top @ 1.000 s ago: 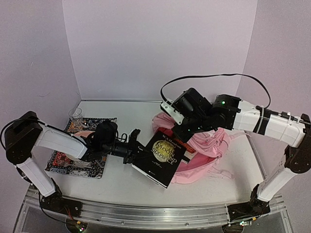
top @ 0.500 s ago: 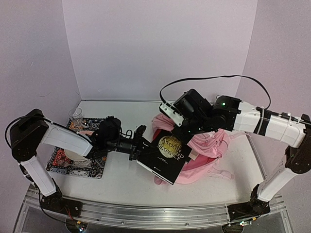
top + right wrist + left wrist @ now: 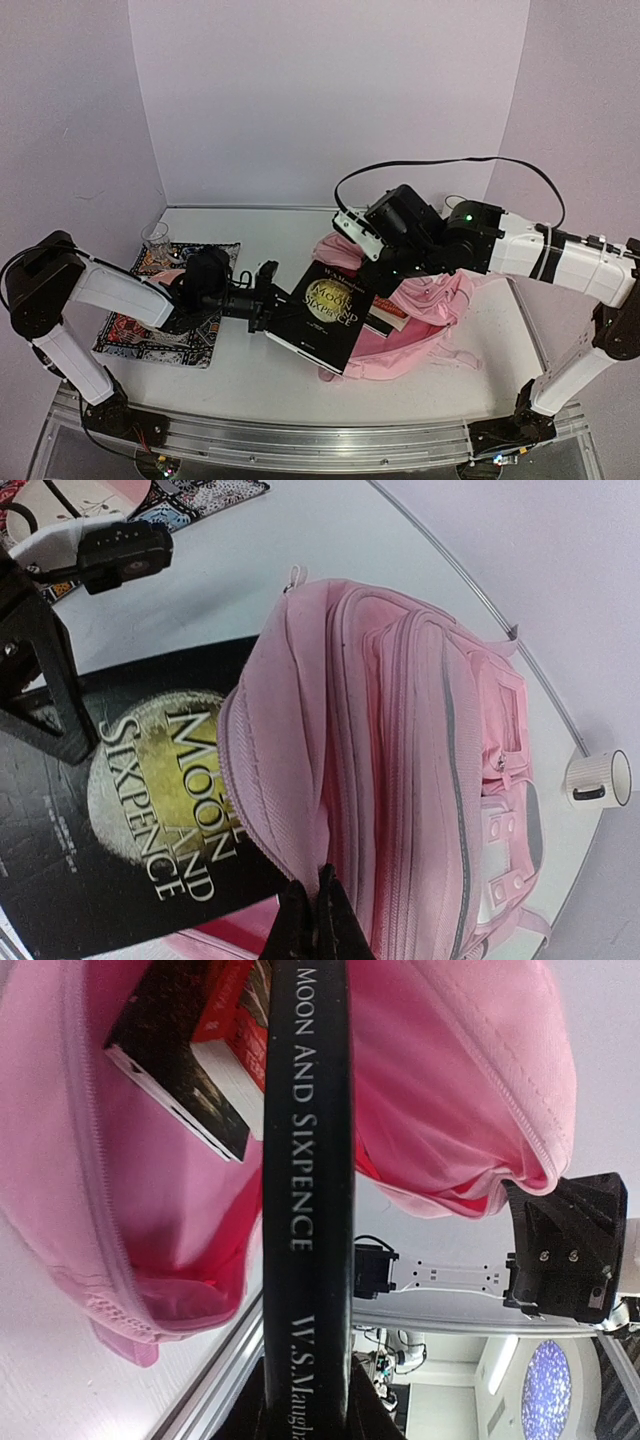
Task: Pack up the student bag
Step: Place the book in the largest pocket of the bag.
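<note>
The pink student bag (image 3: 436, 300) lies on its side at the table's middle right, its main opening facing left. My right gripper (image 3: 374, 271) is shut on the edge of the bag's upper flap (image 3: 300, 810) and holds the opening up. A black book, "The Moon and Sixpence" (image 3: 322, 316), is clamped at its spine end by my left gripper (image 3: 270, 300). The book's far end lies in the mouth of the bag. Seen from the left wrist, the spine (image 3: 308, 1160) points into the pink interior, where another dark book (image 3: 175, 1070) and a red one (image 3: 232, 1008) lie.
A patterned mat (image 3: 140, 330) lies at the left with a dish (image 3: 168, 278) on it. A clear glass (image 3: 155, 237) stands behind the mat. A white cup (image 3: 598, 778) stands beyond the bag at the back right. The metal rail (image 3: 300, 440) runs along the near edge.
The left gripper carried the book right toward the bag's opening, then drew back a little to the left. The right gripper kept hold of the flap.
</note>
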### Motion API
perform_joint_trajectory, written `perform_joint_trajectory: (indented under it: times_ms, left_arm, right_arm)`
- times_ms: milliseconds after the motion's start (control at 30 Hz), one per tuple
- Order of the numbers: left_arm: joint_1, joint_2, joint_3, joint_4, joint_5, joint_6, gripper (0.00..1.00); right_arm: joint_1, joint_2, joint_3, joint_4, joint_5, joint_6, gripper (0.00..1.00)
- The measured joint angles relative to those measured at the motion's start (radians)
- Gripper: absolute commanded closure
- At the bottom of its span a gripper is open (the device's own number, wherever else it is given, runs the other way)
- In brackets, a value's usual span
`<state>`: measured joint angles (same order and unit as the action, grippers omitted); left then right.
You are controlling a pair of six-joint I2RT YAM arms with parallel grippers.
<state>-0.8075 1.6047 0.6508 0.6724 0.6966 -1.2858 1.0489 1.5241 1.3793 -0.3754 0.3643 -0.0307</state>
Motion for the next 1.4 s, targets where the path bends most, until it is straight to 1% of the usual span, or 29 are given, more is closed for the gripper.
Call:
perform_joint_trajectory:
  times_ms: [133, 300, 567, 800, 933, 1100, 1233, 1400]
  left_arm:
    - [0.031, -0.031, -0.037, 0.0, -0.021, -0.002, 1.0]
    - [0.017, -0.015, -0.021, 0.001, -0.017, -0.002, 1.0]
    - [-0.034, 0.111, 0.095, 0.001, -0.009, 0.002, 1.0]
    - [-0.04, 0.257, 0.256, 0.002, 0.0, 0.003, 0.99]
    - [-0.04, 0.347, 0.333, 0.001, -0.002, 0.002, 0.91]
    - [-0.04, 0.455, 0.43, 0.025, -0.007, 0.004, 0.73]
    - [-0.04, 0.473, 0.449, 0.022, -0.044, 0.019, 0.53]
    - [-0.04, 0.473, 0.457, -0.036, -0.124, 0.099, 0.4]
  right_arm:
    - [0.0, -0.004, -0.001, 0.002, -0.001, 0.0, 1.0]
    - [0.0, -0.004, -0.001, 0.002, -0.005, 0.0, 1.0]
    - [0.0, -0.004, -0.001, 0.002, -0.013, 0.0, 1.0]
    - [0.0, -0.004, -0.001, 0.006, -0.029, 0.0, 1.0]
    - [0.0, -0.004, -0.001, 0.008, -0.037, 0.0, 1.0]
    - [0.0, -0.004, -0.001, 0.011, -0.044, 0.001, 1.0]
    - [0.002, -0.004, -0.001, 0.015, -0.048, 0.002, 1.0]
    - [0.002, -0.004, -0.001, 0.017, -0.051, 0.004, 1.0]
